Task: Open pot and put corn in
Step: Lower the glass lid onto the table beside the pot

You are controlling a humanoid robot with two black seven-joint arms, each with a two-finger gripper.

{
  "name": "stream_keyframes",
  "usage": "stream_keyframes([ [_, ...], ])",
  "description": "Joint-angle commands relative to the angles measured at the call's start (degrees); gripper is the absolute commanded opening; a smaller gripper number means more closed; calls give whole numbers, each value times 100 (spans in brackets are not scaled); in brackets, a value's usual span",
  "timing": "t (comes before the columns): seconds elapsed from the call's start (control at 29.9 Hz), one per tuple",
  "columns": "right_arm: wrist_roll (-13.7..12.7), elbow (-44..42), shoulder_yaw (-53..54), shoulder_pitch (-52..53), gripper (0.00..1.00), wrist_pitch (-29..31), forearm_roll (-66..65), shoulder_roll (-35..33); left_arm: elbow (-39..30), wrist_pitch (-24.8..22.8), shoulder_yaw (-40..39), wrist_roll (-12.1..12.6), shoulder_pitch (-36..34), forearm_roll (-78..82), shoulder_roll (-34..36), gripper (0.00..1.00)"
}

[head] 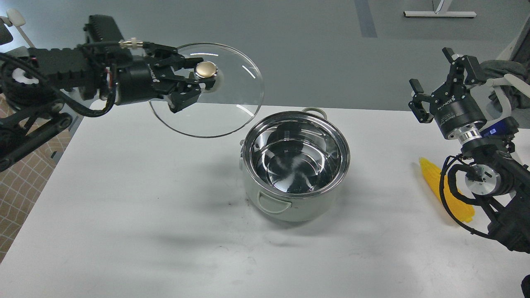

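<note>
The pale mint-green pot [290, 207] stands uncovered on the white table, its shiny steel inside empty. My left gripper [198, 82] is shut on the gold knob of the round glass lid [232, 103] and holds the lid in the air, up and to the left of the pot. The yellow corn [430, 178] lies on the table at the right, partly hidden behind my right arm. My right gripper [439, 78] is open and empty, raised above and behind the corn.
The white table [124, 215] ends in a far edge just behind the pot. A chair and a checked cloth [20, 182] stand off the table's left side. A grey floor lies beyond.
</note>
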Motion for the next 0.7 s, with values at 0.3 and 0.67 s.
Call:
stream_keyframes([
  [0.3, 0, -2, -18, 1, 100, 0, 1, 12, 559, 1552, -572, -1, 2306, -156, 494, 11],
  [0.67, 0, -2, -18, -8, 100, 0, -8, 21, 1631, 2475, -572, -1, 3238, -182, -15, 12],
])
